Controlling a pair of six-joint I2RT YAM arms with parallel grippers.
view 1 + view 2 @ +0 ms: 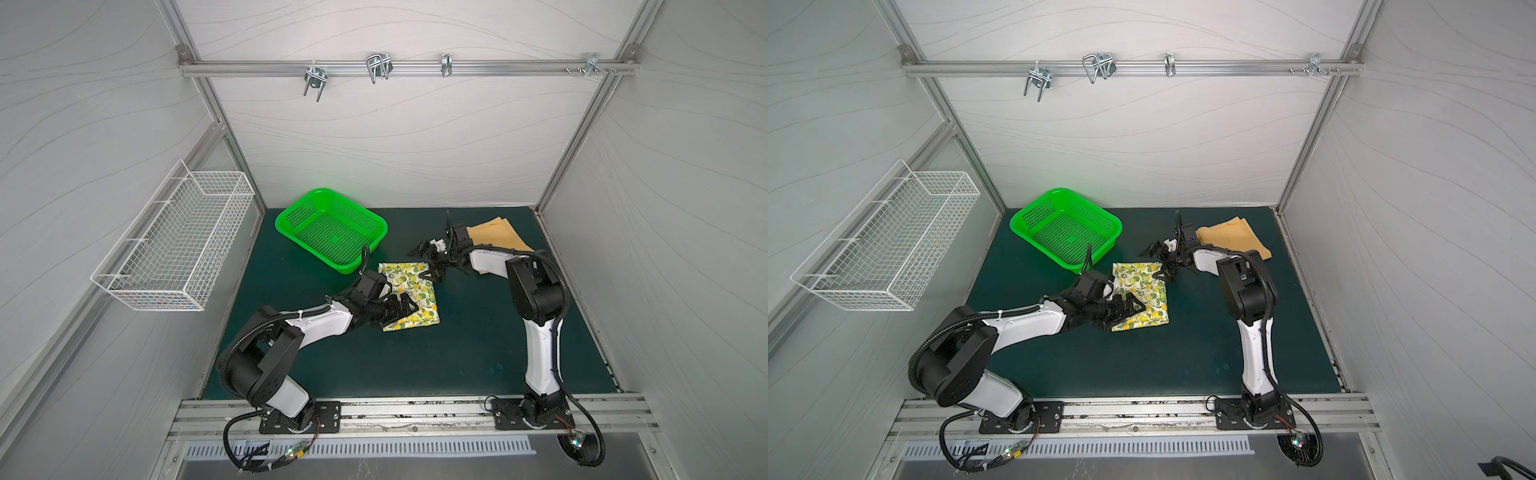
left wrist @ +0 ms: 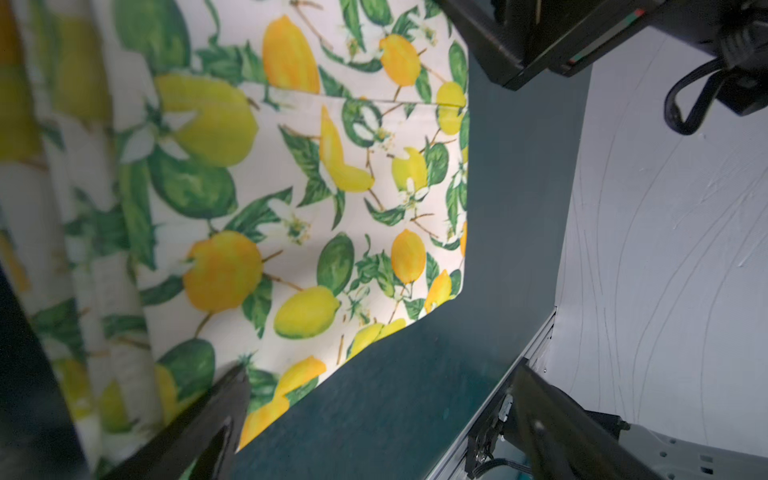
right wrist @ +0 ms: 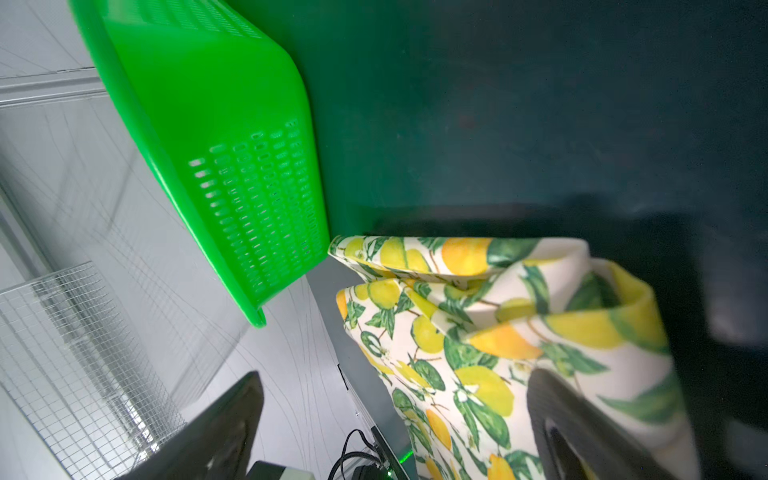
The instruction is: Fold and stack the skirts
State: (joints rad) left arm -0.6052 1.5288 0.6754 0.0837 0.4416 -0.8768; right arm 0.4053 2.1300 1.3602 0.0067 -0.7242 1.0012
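Desk (image 1: 415, 361): holds 2 skirts and 1 plastic basket.
Plastic basket (image 1: 303, 216): back left of the desk.
Lemon skirt (image 1: 417, 286): middle of the desk, just in front of the plastic basket.
Plain skirt (image 1: 496, 235): back right, well apart from the lemon skirt.
Wire basket (image 1: 174, 249): on the left wall.
Left claw (image 1: 405, 309): over the lemon skirt's left side.
Right claw (image 1: 424, 264): over its back right corner.

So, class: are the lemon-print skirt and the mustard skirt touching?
Apart. Both top views show bare mat between the lemon-print skirt and the mustard skirt.
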